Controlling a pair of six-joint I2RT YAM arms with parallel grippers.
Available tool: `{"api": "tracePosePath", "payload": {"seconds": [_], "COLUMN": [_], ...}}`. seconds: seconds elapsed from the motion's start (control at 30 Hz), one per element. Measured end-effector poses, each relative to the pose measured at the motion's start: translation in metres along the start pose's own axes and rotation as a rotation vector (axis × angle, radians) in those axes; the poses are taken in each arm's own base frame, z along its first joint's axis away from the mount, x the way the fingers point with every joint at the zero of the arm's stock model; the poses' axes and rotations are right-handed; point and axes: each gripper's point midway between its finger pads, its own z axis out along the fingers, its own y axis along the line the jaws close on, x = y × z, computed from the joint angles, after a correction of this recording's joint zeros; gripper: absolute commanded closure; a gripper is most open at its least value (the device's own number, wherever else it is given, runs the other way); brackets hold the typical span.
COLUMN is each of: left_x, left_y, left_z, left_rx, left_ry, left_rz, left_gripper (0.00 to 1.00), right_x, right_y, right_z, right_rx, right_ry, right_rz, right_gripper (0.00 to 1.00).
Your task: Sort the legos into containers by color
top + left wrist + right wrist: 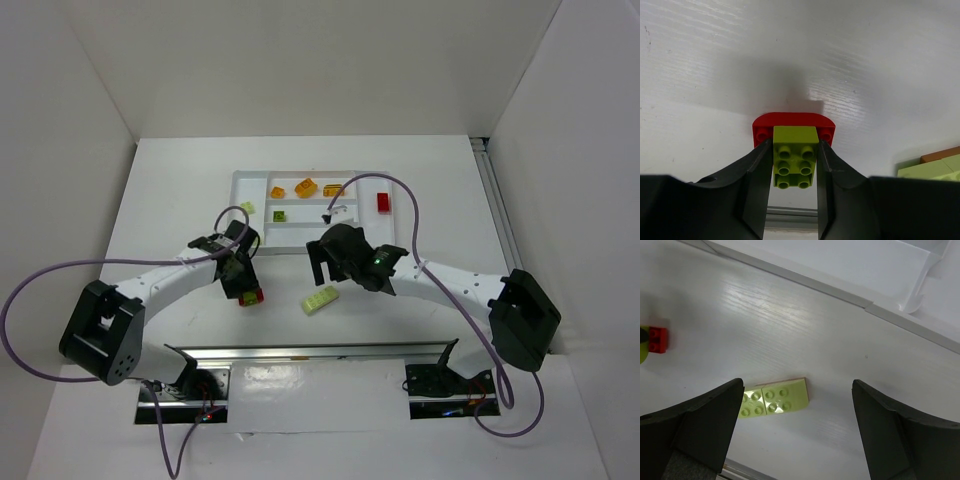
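Observation:
My left gripper (243, 283) is shut on a light green brick (795, 157) that is stuck onto a red brick (792, 125); the red brick also shows in the top view (252, 297). This stack is at or just above the table, left of centre. My right gripper (322, 268) is open and empty, and in its wrist view (797, 385) it hovers over a flat light green lego (775, 399) with an orange layer under it, lying on the table (320, 299). The white tray (240, 182) holds orange bricks (278, 191), a yellow-green brick (334, 189), a green brick (280, 215) and a red brick (383, 202).
A light green brick (248, 207) lies in the tray's left section. The flat green and orange lego also shows at the right edge of the left wrist view (935, 167). The tray's rim (920, 295) shows in the right wrist view. A metal rail (320, 350) runs along the near edge.

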Motion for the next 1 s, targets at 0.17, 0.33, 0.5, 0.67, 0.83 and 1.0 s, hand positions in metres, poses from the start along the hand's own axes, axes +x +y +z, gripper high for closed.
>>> {"api": "tracePosePath", "payload": {"seconds": [0.17,0.33,0.5,0.67,0.83,1.0], "left_x": [-0.006,-0.047,-0.078,-0.078,-0.071,-0.076], "left_y": [-0.011,-0.083,-0.142,-0.174,-0.191,-0.204], "left_z": [-0.015,-0.074,-0.136,-0.141,-0.132,-0.146], "left_rx": [0.042,0.34,0.637,0.805,0.901,0.967], "left_ry": [0.012,-0.069,-0.149,-0.107,-0.031,-0.046], "left_rz": [0.061,0.235,0.392,0.49,0.524,0.548], "left_gripper": [1.0,1.0,1.0,1.0,1.0,1.0], "right_x": [-0.001,-0.025,-0.071,-0.085,-0.104,-0.111], "right_y": [-0.003,-0.026,-0.03,-0.008,-0.013,-0.011], "right_z": [0.001,-0.006,-0.04,-0.06,-0.076,-0.08], "right_rx": [-0.012,-0.154,-0.35,-0.523,-0.597,-0.633], "right_ry": [0.01,-0.021,-0.154,-0.179,-0.238,-0.249], "right_rz": [0.023,0.191,0.254,0.229,0.251,0.269], "right_gripper": [0.04,0.04,0.04,0.04,0.04,0.1]}}
